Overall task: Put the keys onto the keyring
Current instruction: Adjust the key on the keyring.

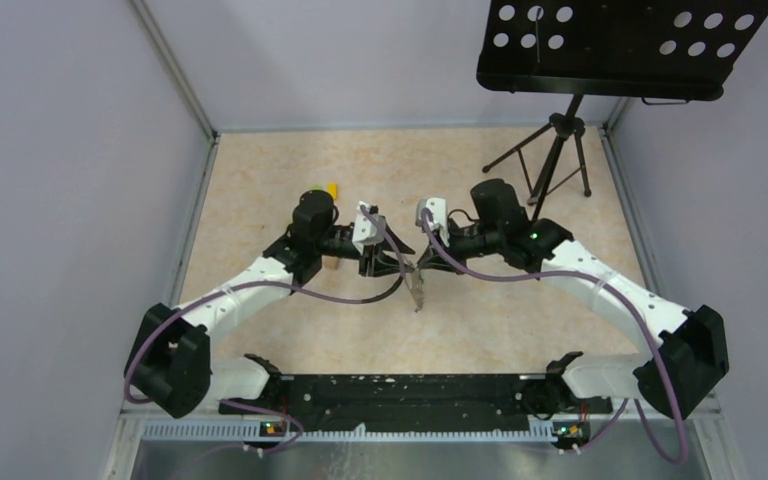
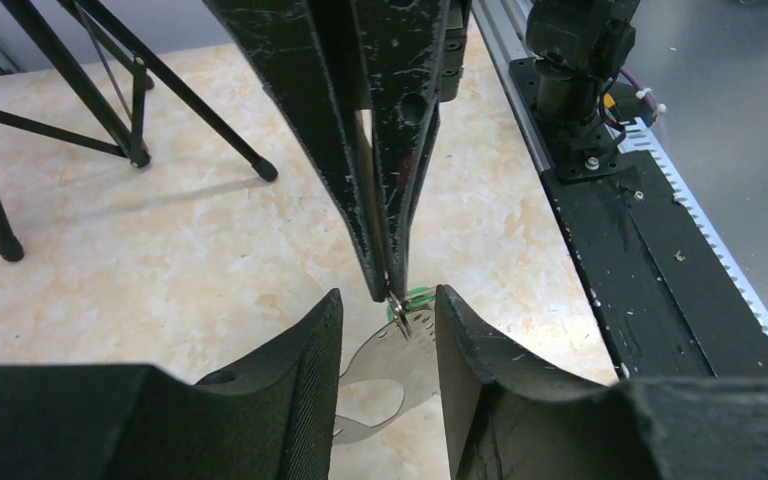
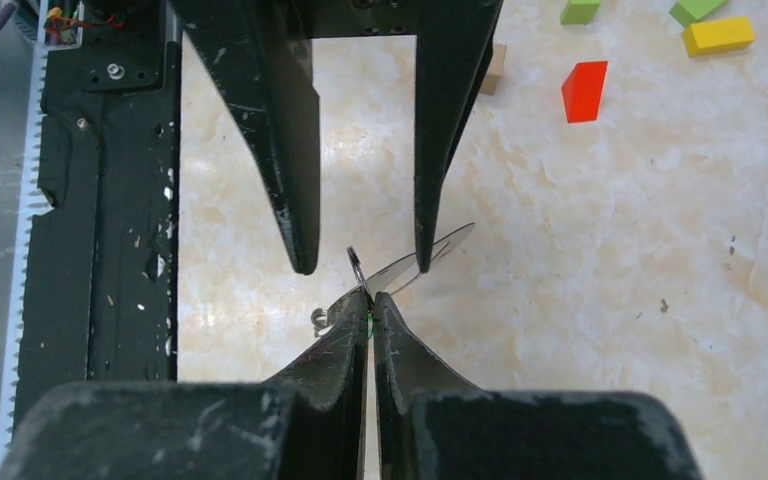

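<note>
Top external view: the left arm [image 1: 250, 280] and right arm [image 1: 600, 285] are seen meeting tip to tip over the middle of the pale marbled surface [image 1: 260, 180], with the keys [image 1: 417, 287] hanging as a thin silver sliver just below the meeting point. A black tripod stand [image 1: 557, 150] with a perforated tray [image 1: 620, 45] is recorded at the far right. The grip itself is not resolved there. Left wrist view: the left jaws are shown parted about halfway, holding nothing. A flat silver key blade [image 2: 390, 362] lies in the gap between them. A green tag [image 2: 418, 294] is glimpsed just behind the tips of the right jaws, which enter from above, fully closed on the bunch at a small metal loop [image 2: 398, 312]. Right wrist view: the right jaws are shown pressed together on the keys, and one blade is fanned toward one tip of the left jaws and appears to touch it. Listed only here are a red block [image 3: 583, 90], a yellow block [image 3: 718, 35], two green blocks [image 3: 580, 10] and a tan block [image 3: 495, 68], all well apart from the keys. Whether the small loop is the keyring cannot be told.
</note>
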